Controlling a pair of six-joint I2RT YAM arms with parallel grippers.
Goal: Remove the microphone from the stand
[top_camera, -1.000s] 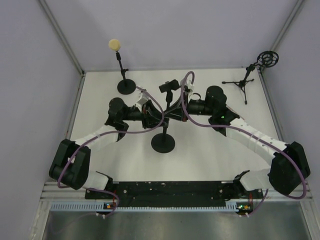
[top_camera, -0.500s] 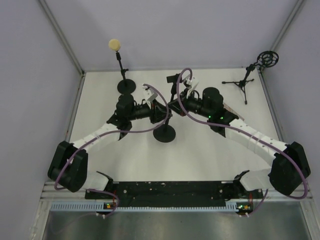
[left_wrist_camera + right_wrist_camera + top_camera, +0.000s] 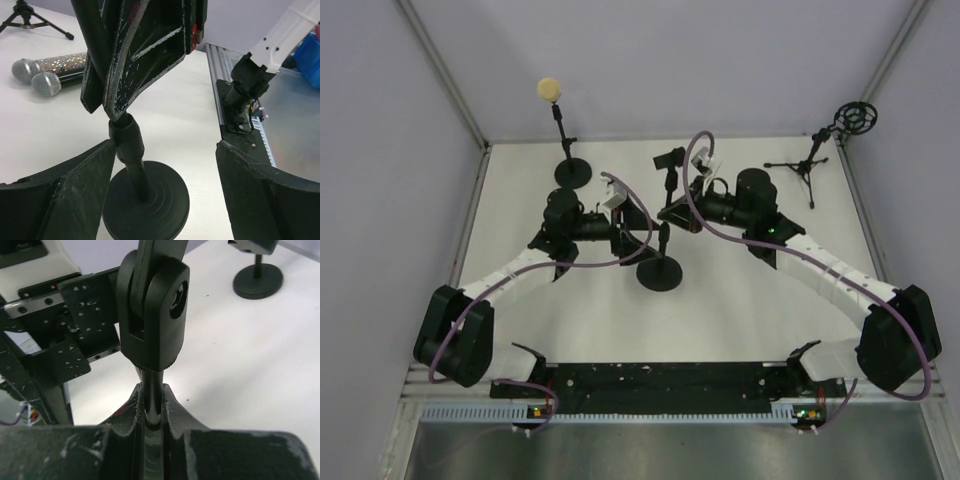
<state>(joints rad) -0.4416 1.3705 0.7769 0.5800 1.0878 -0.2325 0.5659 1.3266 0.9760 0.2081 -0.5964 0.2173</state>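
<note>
A black stand with a round base rises to a black clip; I cannot tell whether a microphone sits in the clip. My right gripper is shut on the stand's pole just below the swivel joint. Lower on the pole, my left gripper stands open, its fingers wide on either side and not touching. In the left wrist view two microphones lie on the table, one with a glittery body.
A second round-base stand at the back left carries a pale foam-headed microphone. A tripod stand with a ring mount is at the back right. The right arm's base is by the table edge.
My left gripper has opened and let go of the pole. The right gripper stays shut on it, and the stand's base has shifted slightly away from the arms' bases.
</note>
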